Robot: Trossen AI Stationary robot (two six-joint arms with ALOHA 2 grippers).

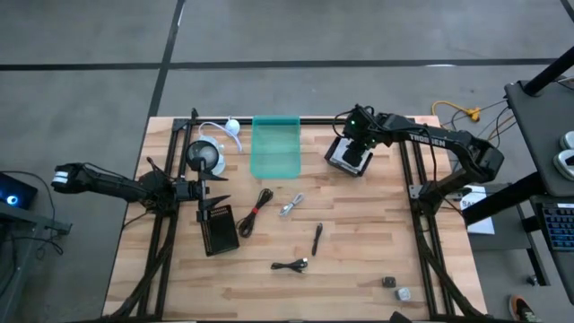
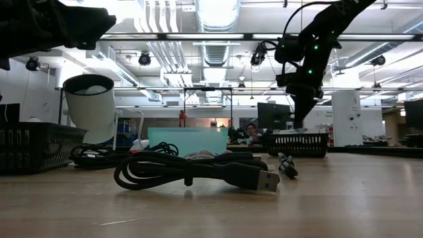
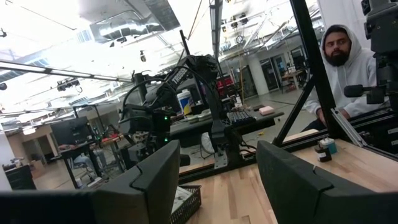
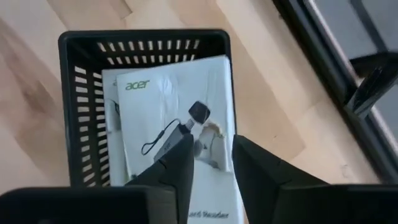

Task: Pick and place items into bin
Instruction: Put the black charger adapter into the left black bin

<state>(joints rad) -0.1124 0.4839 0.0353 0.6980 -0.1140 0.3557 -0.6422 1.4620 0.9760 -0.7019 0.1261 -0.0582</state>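
Right wrist view looks straight down past the right gripper [image 4: 211,158], whose two dark fingers stand a little apart with nothing between them. Directly below sits a black slotted bin [image 4: 74,93] on the wooden table [image 4: 267,106]. Inside it lie white printed cards [image 4: 155,99], one marked "acer", and on top of them a small black-tipped adapter with a thin black cord [image 4: 177,127], just beyond the fingertips and not touching them.

From above, the right gripper [image 1: 357,135] hangs over that bin [image 1: 348,158] near the far right part of the table [image 1: 359,260], beside a translucent green container [image 1: 274,146]. The remaining items lie well apart from it, toward the table's middle and near edge: a black and red cable [image 1: 256,209], a bundled white-grey cable [image 1: 291,205], a black pen-like stick [image 1: 317,239], a second black cable [image 1: 291,265], and two tiny grey blocks [image 1: 396,287] near the right front corner.

The left gripper [image 1: 204,190] waits at the left side, its fingers [image 3: 155,180] open and empty, next to a flat black basket [image 1: 220,230] and a white lamp head [image 1: 206,158]. In the left wrist view a person in a light hooded top [image 3: 348,68] sits beyond the table.
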